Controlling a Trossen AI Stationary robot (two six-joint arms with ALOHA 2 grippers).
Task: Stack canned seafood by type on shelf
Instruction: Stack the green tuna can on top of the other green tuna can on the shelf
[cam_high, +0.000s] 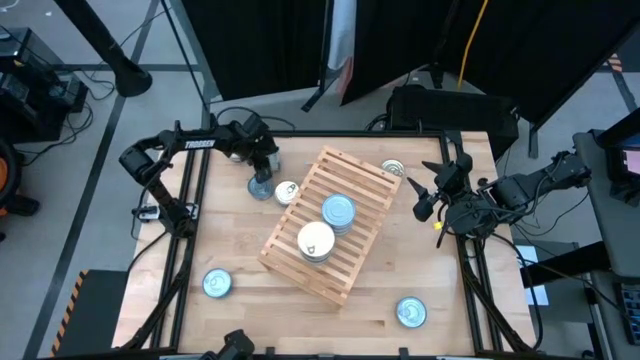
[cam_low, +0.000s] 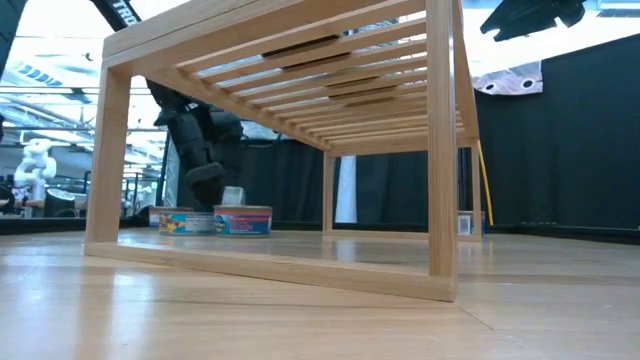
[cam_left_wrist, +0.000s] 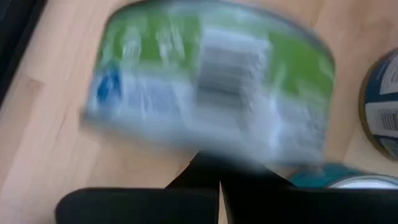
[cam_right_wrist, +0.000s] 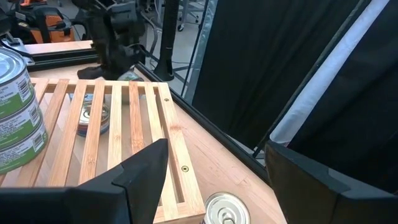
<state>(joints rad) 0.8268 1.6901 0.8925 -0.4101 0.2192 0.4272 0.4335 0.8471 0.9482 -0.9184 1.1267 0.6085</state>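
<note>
The light-wood slatted shelf (cam_high: 352, 172) stands askew mid-table and carries two stacks of tins: a blue-topped stack (cam_high: 338, 212) and a white-topped stack (cam_high: 316, 240). My left gripper (cam_high: 263, 170) is shut, low over the table off the shelf's far-left corner, right at a green-labelled tin (cam_left_wrist: 211, 81) that rests on the table (cam_high: 262, 187). A silver-topped tin (cam_high: 287, 192) lies next to it. My right gripper (cam_high: 422, 200) hangs open in the air right of the shelf, touching nothing. A pull-tab tin (cam_right_wrist: 227, 208) lies below it. My left gripper's shut fingertips (cam_left_wrist: 205, 168) stand against the lower side wall (cam_left_wrist: 236, 155) of the green-labelled tin, coming steeply from above. The picture is smeared there, so I cannot tell whether they touch it.
Loose tins lie on the tabletop: a blue-topped one near the near-left corner (cam_high: 217, 284), one near the near-right corner (cam_high: 411, 312), and one by the shelf's far-right corner (cam_high: 393, 170). In the low view the shelf's legs (cam_low: 440, 150) frame several tins (cam_low: 243, 220) behind.
</note>
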